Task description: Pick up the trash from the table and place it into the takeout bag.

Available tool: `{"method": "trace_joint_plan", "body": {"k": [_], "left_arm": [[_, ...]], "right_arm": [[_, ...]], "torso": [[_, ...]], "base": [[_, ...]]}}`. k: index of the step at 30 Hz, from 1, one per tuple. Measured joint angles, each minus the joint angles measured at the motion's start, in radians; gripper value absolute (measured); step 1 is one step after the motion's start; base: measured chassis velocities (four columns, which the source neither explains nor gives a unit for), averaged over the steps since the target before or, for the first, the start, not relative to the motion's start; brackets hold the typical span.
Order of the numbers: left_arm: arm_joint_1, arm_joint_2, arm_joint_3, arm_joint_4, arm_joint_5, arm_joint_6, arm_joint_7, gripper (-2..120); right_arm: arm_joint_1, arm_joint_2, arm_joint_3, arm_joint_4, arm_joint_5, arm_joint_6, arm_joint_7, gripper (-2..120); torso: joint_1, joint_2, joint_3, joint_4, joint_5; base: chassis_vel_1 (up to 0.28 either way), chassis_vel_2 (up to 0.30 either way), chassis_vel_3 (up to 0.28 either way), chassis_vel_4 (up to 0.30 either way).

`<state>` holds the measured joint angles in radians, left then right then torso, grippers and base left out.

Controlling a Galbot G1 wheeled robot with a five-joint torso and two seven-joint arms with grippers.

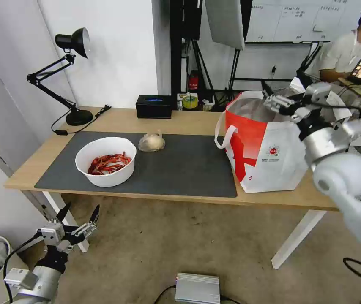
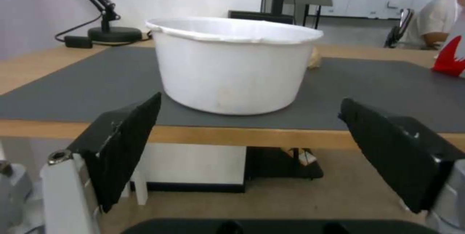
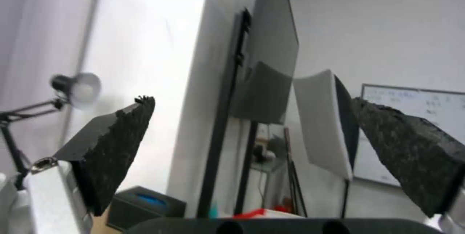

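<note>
A white round bowl [image 1: 105, 161] of red crayfish shells stands on the dark grey mat [image 1: 180, 173] at the table's [image 1: 180, 120] left side. Behind it lies a small knotted clear bag [image 1: 151, 142]. The white and red takeout bag [image 1: 265, 143] stands open at the table's right end. My right gripper [image 1: 269, 96] hovers open and holding nothing over the bag's mouth; in the right wrist view, that gripper [image 3: 252, 100] holds nothing. My left gripper [image 1: 81, 210] is open, low, in front of the table's front edge; in the left wrist view, this gripper [image 2: 250, 101] faces the bowl [image 2: 232, 67].
A black desk lamp [image 1: 72, 76] with its cord stands at the back left corner. A black box [image 1: 154, 106] sits along the back edge and a tape roll [image 1: 190, 101] behind the table. Stands and tripods crowd behind the table. A silver box [image 1: 197, 288] lies on the floor.
</note>
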<state>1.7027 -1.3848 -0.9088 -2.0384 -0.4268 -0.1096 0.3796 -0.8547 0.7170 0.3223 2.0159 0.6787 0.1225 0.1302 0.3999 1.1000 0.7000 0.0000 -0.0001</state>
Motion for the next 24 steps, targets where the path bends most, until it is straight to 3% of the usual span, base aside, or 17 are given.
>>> {"method": "trace_joint_plan", "body": {"k": [5, 14, 24], "left_arm": [[-0.001, 0.006, -0.005, -0.009, -0.002, 0.005, -0.001, 100], [-0.004, 0.004, -0.004, -0.026, -0.001, 0.02, -0.003, 100], [-0.003, -0.007, 0.005, -0.02, 0.017, 0.019, -0.003, 100]], "right_arm": [[-0.055, 0.032, 0.029, 0.032, -0.046, 0.034, -0.026, 100], [-0.274, 0.149, 0.185, 0.082, -0.16, 0.103, -0.102, 100], [-0.501, 0.347, 0.289, 0.127, -0.254, 0.136, -0.121, 100]], "torso": [[0.0, 0.0, 0.0, 0.0001, -0.0002], [0.0, 0.0, 0.0, 0.0001, -0.0001], [0.0, 0.0, 0.0, 0.0, 0.0001]], "base": [[0.0, 0.0, 0.0, 0.0], [0.0, 0.0, 0.0, 0.0], [0.0, 0.0, 0.0, 0.0]]}}
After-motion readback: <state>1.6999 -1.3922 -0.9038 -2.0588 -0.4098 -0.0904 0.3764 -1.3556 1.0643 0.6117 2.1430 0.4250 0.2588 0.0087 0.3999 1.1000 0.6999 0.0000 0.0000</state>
